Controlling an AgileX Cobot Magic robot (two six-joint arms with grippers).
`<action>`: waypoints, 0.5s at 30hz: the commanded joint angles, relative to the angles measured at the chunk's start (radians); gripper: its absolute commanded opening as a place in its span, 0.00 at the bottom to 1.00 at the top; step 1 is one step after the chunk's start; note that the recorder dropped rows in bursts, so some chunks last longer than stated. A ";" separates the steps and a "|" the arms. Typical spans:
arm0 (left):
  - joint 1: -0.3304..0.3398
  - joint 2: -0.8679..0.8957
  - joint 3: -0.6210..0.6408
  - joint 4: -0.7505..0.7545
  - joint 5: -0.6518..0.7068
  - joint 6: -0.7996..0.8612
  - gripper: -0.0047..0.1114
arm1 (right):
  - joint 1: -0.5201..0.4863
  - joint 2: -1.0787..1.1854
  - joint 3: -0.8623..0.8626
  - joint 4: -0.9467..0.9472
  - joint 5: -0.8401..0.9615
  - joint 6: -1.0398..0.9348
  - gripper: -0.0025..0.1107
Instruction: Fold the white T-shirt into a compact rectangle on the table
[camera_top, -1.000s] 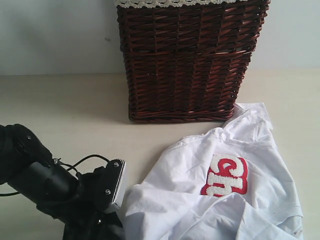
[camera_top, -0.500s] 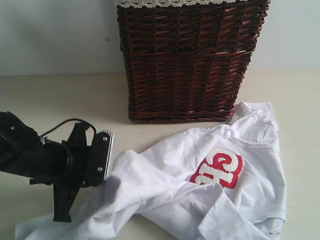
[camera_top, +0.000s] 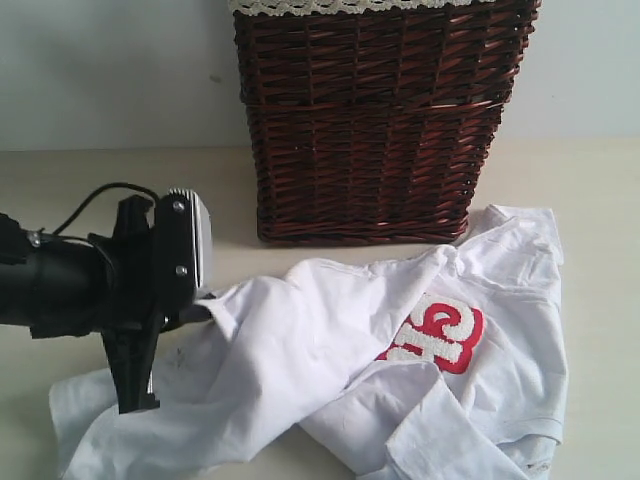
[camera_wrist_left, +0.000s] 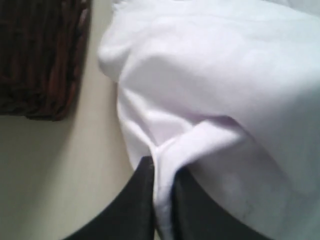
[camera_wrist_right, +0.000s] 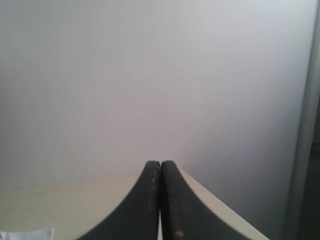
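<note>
Just changed: your left arm has lifted and drawn away toward the counter's left edge, and the shirt (camera_top: 300, 370) has come with it. What was a heap at the front right is now pulled out into a long, loose spread.
Left fingers (camera_wrist_left: 142, 200): pinching a raised fold of the shirt's cloth between them, nearly closed.
Right fingers (camera_wrist_right: 150, 200): pressed together on nothing, held up off the counter and facing the bare wall (camera_wrist_right: 150, 75).
Where the shirt is: on the counter (camera_top: 120, 190) in front of the basket (camera_top: 375, 120), reaching from the front left corner area to just beside the basket's right front corner.
What it means: you are still at the opening-out stage. The cloth is rumpled and doubled over itself along the front edge, so I judge no fold proper has begun.
Long axis: slantwise, low at the front left and rising toward the back right.
Which way it points: the red patch (camera_top: 437, 333) faces up, tilted and partly covered. Which end is the collar, I cannot tell.
</note>
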 joint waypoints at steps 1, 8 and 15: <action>-0.004 -0.031 0.001 -0.074 -0.111 -0.048 0.04 | 0.002 0.002 0.004 -0.007 -0.001 -0.002 0.02; -0.004 -0.056 0.003 -0.137 -0.397 -0.122 0.04 | 0.002 0.002 0.004 -0.007 -0.001 -0.002 0.02; -0.004 -0.059 -0.013 -0.116 -0.336 -0.201 0.04 | 0.002 0.002 0.004 -0.007 -0.001 -0.002 0.02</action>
